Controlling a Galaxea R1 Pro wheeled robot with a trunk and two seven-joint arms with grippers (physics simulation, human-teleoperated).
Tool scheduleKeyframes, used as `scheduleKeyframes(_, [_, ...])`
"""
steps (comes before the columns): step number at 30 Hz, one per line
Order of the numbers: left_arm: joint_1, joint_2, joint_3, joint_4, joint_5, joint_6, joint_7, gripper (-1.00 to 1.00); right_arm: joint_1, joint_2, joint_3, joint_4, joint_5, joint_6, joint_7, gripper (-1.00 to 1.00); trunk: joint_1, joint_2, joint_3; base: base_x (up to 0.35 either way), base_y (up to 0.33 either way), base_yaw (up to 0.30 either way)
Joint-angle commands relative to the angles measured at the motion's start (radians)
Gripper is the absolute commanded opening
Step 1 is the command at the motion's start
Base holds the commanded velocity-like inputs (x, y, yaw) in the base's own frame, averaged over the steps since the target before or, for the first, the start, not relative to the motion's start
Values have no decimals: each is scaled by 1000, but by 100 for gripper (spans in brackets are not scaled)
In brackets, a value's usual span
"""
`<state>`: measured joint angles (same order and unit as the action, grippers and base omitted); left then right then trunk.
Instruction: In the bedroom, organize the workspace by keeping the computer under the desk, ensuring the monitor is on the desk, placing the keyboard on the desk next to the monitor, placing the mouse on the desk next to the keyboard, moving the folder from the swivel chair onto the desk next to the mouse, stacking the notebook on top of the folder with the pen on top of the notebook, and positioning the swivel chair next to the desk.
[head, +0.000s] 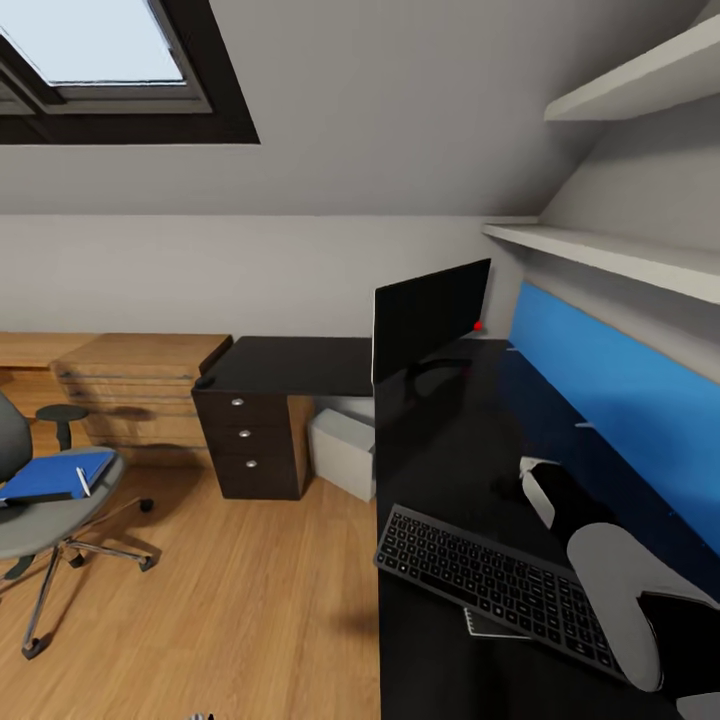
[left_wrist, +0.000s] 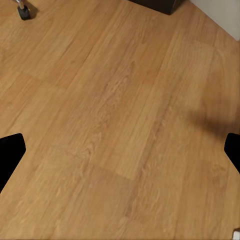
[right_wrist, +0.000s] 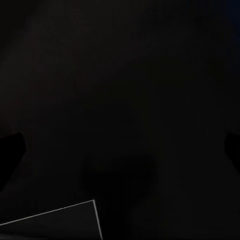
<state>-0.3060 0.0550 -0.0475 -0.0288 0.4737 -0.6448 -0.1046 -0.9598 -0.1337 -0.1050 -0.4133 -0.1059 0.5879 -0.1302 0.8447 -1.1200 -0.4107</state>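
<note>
Judging from how things lie, the keyboard looks freshly parked on the black desk, well short of the monitor standing further back, with a thin pale pad, probably the notebook, poking out from under its near edge. The right arm is stretched over the desktop past the keyboard; both finger tips sit at the far edges of the right wrist view, so the right gripper is spread wide and nothing is held. Same story for the left gripper, fingers apart over bare wood floor. The white computer is tucked under the desk already. The blue folder with the pen on it is parked on the swivel chair, well apart from the desk. A small dark lump at the far desk corner could be the mouse, hard to tell. Next, the keyboard likely needs nudging toward the monitor, and the notebook freed.
</note>
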Motion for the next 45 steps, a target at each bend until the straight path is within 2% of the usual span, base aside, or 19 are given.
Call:
scheduleKeyframes(1, [-1, 0, -5, 1, 11, -3, -7, 100, 0, 0, -1, 0, -11, 4, -7, 100, 4, -8, -4, 0, 0, 0])
scheduleKeyframes(39, [-1, 0, -5, 1, 11, -3, -7, 100, 1, 0, -1, 34, -11, 8, -8, 100, 150, -274, -123, 0, 0, 0])
scheduleKeyframes(45, [-1, 0, -5, 1, 11, -3, -7, 100, 1, 0, -1, 34, -11, 9, -8, 100, 150, -274, -123, 0, 0, 0])
